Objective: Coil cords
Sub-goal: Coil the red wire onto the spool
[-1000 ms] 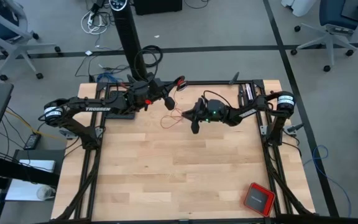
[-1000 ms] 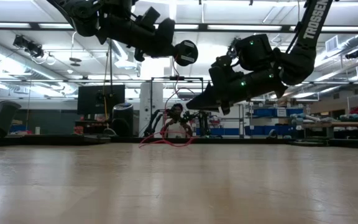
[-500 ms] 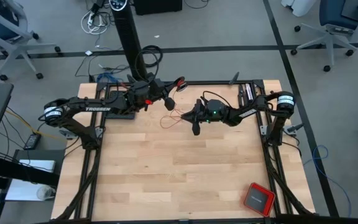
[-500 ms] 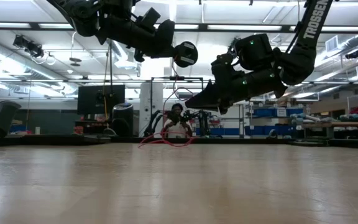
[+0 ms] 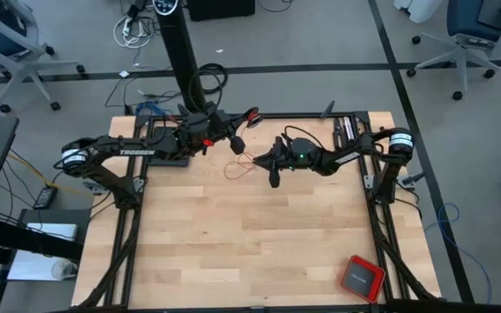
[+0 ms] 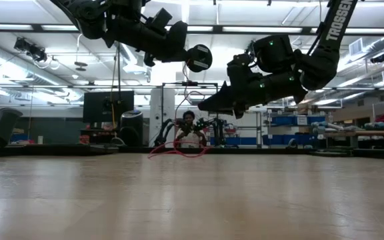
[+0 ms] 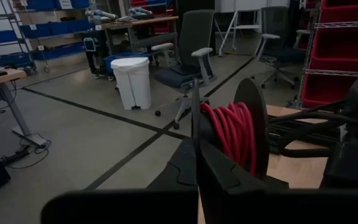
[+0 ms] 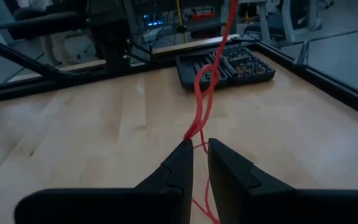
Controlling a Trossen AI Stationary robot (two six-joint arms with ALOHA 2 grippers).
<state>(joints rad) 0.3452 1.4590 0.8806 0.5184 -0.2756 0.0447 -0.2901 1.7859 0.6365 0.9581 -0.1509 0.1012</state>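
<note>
Above the far half of the wooden table (image 5: 233, 235), the right gripper (image 8: 199, 150) has a thin red cord (image 8: 205, 93), not yet pinched, at its nearly closed fingers, the strand rising away from it while loose loops lie on the tabletop below. The left gripper (image 7: 196, 152), held aloft opposite and just beside it, is clamped on a black spool (image 7: 248, 127) wound with more of the red cord.

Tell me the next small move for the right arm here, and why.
Probably close the right gripper on the red cord, staying about where it is. Its fingers are still slightly parted at the cord, which runs slack and looped up toward the spool held by the shut left gripper. Part of the cord is already wound there, while loose loops lie on the table.
</note>
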